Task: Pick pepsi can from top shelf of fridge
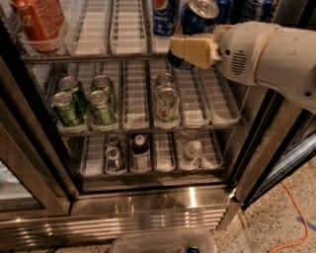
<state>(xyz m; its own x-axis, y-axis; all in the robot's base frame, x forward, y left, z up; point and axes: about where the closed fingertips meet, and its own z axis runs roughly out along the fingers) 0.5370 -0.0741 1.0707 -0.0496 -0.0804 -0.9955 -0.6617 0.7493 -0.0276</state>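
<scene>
The fridge [148,210] stands open in front of me. Its top shelf [127,30] has white slotted lane trays. One pepsi can [163,16] stands upright on it, dark blue with the globe logo. A second pepsi can [196,14] is tilted, its silver top turned toward me, at the shelf's front edge. My gripper [193,48] comes in from the right on a white arm. Its yellowish finger [190,49] lies across the front of the tilted can and is shut on it. The other finger is hidden behind the can.
A red Coca-Cola can [39,20] stands at the top shelf's left. Green cans [79,101] and a pale can [167,105] are on the middle rack, small bottles [140,150] on the bottom one. A door frame [266,148] stands at right, an orange cable [296,217] on the floor.
</scene>
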